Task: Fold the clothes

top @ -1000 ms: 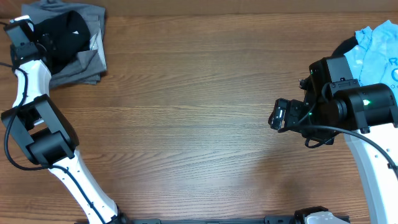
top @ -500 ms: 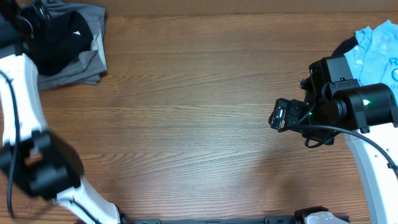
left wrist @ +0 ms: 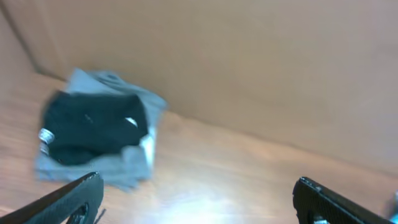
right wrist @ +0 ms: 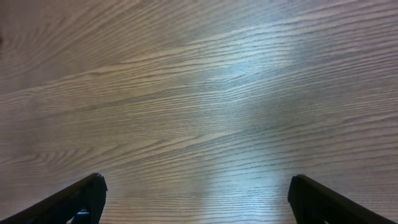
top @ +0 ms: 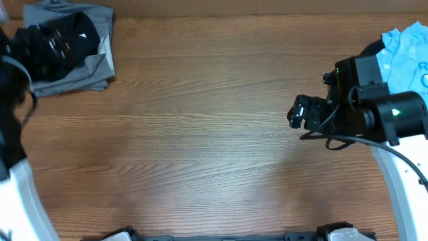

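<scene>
At the table's far left corner a folded black shirt [top: 83, 43] lies on top of folded grey trousers [top: 100, 67]. The left wrist view shows the same black shirt [left wrist: 93, 124] on the grey trousers [left wrist: 140, 158], up and to the left of my left gripper [left wrist: 199, 180]. That gripper is open and holds nothing. In the overhead view my left arm [top: 13, 100] is a blur at the left edge. A light blue T-shirt [top: 404, 53] lies crumpled at the far right. My right gripper [top: 297, 112] hovers open over bare wood [right wrist: 199, 93], left of the T-shirt.
A brown wall [left wrist: 249, 56] rises just behind the stack. The wooden tabletop [top: 200, 134] stretches between the two arms. The right arm's black wrist [top: 374, 110] sits close to the blue T-shirt.
My left gripper opened wide and the left arm swung back off the stack toward the left edge. The right gripper shifted slightly toward the far side.
</scene>
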You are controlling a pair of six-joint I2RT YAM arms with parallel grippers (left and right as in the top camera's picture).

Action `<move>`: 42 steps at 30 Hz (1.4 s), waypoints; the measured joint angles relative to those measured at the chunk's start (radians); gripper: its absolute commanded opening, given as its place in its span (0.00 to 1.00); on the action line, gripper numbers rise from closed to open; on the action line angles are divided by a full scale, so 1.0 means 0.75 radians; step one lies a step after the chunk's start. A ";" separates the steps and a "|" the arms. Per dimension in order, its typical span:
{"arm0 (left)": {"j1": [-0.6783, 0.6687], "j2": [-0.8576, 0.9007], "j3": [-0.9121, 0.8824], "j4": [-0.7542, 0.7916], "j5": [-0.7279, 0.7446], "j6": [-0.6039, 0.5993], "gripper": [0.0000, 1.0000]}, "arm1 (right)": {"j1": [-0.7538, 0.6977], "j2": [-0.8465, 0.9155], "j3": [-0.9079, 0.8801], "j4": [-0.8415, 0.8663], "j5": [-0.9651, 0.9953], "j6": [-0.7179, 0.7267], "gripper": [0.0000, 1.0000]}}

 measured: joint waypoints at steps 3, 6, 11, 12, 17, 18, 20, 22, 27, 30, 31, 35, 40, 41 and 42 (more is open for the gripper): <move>0.001 -0.110 0.000 -0.096 0.057 0.002 0.99 | 0.001 -0.099 0.000 0.001 -0.001 -0.001 0.98; 0.001 -0.257 -0.001 -0.212 0.098 0.012 1.00 | 0.000 -0.223 0.000 -0.001 -0.001 -0.001 0.98; 0.001 -0.489 -0.032 -0.409 0.132 0.070 1.00 | 0.001 -0.488 -0.018 0.009 -0.001 0.002 0.98; 0.001 -0.527 -0.045 -0.449 0.136 0.083 1.00 | 0.000 -0.548 -0.043 0.014 -0.001 0.005 0.98; 0.001 -0.689 -0.193 -0.505 0.169 0.124 1.00 | 0.000 -0.770 -0.245 0.080 -0.001 0.020 0.98; 0.001 -0.731 -0.254 -0.483 0.179 0.129 1.00 | 0.000 -0.816 -0.310 0.123 0.000 0.020 0.98; 0.001 -0.802 -0.356 -0.449 0.186 0.146 1.00 | 0.001 -0.902 -0.424 0.185 0.000 0.029 0.99; 0.001 -0.902 -0.483 -0.386 0.194 0.154 1.00 | 0.000 -0.983 -0.528 0.251 -0.001 0.052 1.00; 0.001 -1.159 -0.777 -0.245 0.205 0.147 1.00 | 0.001 -1.028 -0.653 0.372 -0.001 0.079 1.00; 0.001 -1.258 -0.914 -0.235 0.205 0.142 1.00 | 0.000 -1.015 -0.680 0.419 0.000 0.089 1.00; 0.001 -1.275 -0.953 -0.233 0.206 0.141 1.00 | 0.000 -1.013 -0.682 0.432 0.002 0.090 1.00; 0.001 -1.278 -1.056 -0.229 0.205 0.132 1.00 | 0.000 -1.012 -0.683 0.480 0.035 0.090 1.00; 0.001 -1.278 -1.128 -0.229 0.201 0.122 1.00 | 0.000 -1.012 -0.683 0.479 0.064 0.091 1.00; 0.001 -1.278 -1.135 -0.229 0.199 0.122 1.00 | 0.000 -1.012 -0.683 0.479 0.066 0.091 1.00; 0.001 -1.278 -1.140 -0.229 0.198 0.122 1.00 | 0.000 -1.012 -0.683 0.480 0.069 0.090 1.00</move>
